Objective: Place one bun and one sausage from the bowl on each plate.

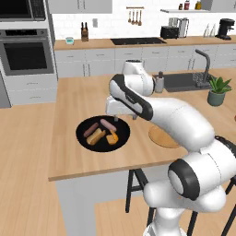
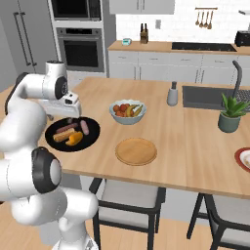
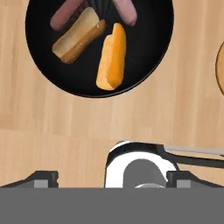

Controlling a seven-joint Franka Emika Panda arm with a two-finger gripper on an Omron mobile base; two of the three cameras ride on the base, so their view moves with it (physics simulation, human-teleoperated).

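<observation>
A white robot arm reaches over a wooden kitchen island (image 2: 195, 146). Its gripper (image 1: 115, 119) hangs just above the far rim of the black bowl (image 1: 83, 138), which sits near the island's front left corner. From the hand camera the two dark fingertips (image 3: 43, 178) stand wide apart with nothing between them, so the gripper is open and holding nothing.

Inside the bowl (image 3: 153, 52) lie two buns and two sausages: a tan bun (image 3: 76, 40), an orange-yellow bun (image 3: 111, 57) beside it, a dark red sausage (image 3: 65, 15) and a pink sausage (image 3: 124, 11) toward the bowl's far side.

The tan wooden plate (image 2: 136, 151) lies bare near the island's front edge, to the right of the bowl. The red-rimmed plate (image 2: 240, 158) sits at the island's right end, cut off by the picture edge. A white bowl of fruit (image 2: 127, 112) stands toward the middle of the island, and a potted plant (image 2: 229, 114) stands near the sink (image 2: 205, 97)
</observation>
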